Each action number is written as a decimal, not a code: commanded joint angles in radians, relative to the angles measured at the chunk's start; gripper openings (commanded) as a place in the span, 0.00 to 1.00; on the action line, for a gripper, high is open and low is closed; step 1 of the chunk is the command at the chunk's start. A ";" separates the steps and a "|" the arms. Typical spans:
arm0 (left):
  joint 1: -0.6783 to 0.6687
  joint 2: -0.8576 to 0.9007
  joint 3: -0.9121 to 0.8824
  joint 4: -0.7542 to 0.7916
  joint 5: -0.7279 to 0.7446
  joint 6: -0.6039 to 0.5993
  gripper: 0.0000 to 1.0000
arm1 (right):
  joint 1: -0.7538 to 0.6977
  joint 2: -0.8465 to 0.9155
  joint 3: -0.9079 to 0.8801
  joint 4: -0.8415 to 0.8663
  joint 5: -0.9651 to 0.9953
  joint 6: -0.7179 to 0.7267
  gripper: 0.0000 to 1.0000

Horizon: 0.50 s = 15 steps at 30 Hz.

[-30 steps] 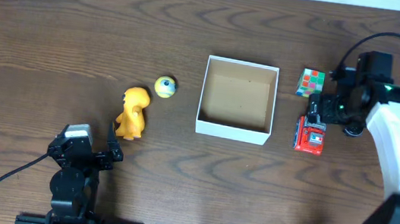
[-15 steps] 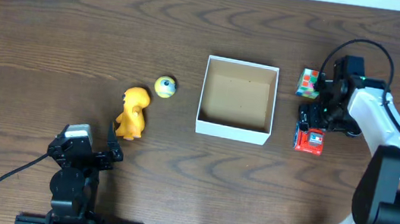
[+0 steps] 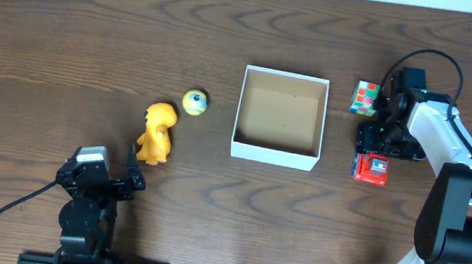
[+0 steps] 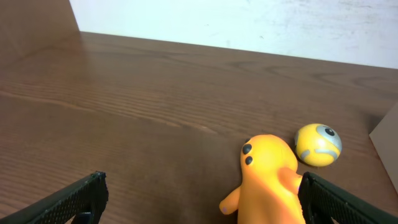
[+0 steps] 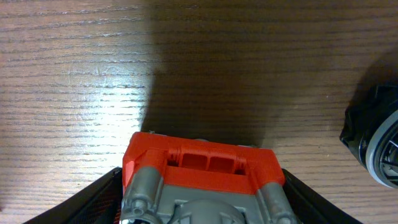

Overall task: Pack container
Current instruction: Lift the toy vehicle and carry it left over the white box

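Note:
The container [image 3: 274, 156], a shallow white-walled square box with a brown inside, sits empty at the table's middle. My right gripper [image 3: 376, 149] is just right of it, shut on a red and grey toy vehicle [image 3: 370, 169] that rests on the table. In the right wrist view the toy vehicle [image 5: 205, 180] fills the gap between the black fingers of the right gripper [image 5: 202, 208]. My left gripper [image 3: 128, 178] is open near the front left. In its wrist view the left gripper [image 4: 205, 208] stands wide, with a yellow toy figure [image 4: 270, 180] by its right finger.
The yellow figure [image 3: 156, 133] and a small yellow ball [image 3: 194, 102] lie left of the container. The ball also shows in the left wrist view [image 4: 318, 144]. A multicoloured cube [image 3: 366, 97] lies behind the right gripper. A black round object [image 5: 376, 143] is at the right wrist view's right edge.
My right gripper came down and closed round the red toy vehicle, which shifted slightly right and toward the front. The left arm has not moved.

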 commanded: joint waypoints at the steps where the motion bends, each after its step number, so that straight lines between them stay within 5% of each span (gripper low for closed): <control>1: 0.006 -0.006 -0.025 -0.005 -0.008 0.017 0.98 | 0.016 -0.002 0.013 0.001 0.012 0.038 0.64; 15: 0.006 -0.006 -0.025 -0.005 -0.008 0.017 0.98 | 0.054 -0.183 0.014 -0.018 0.010 0.071 0.60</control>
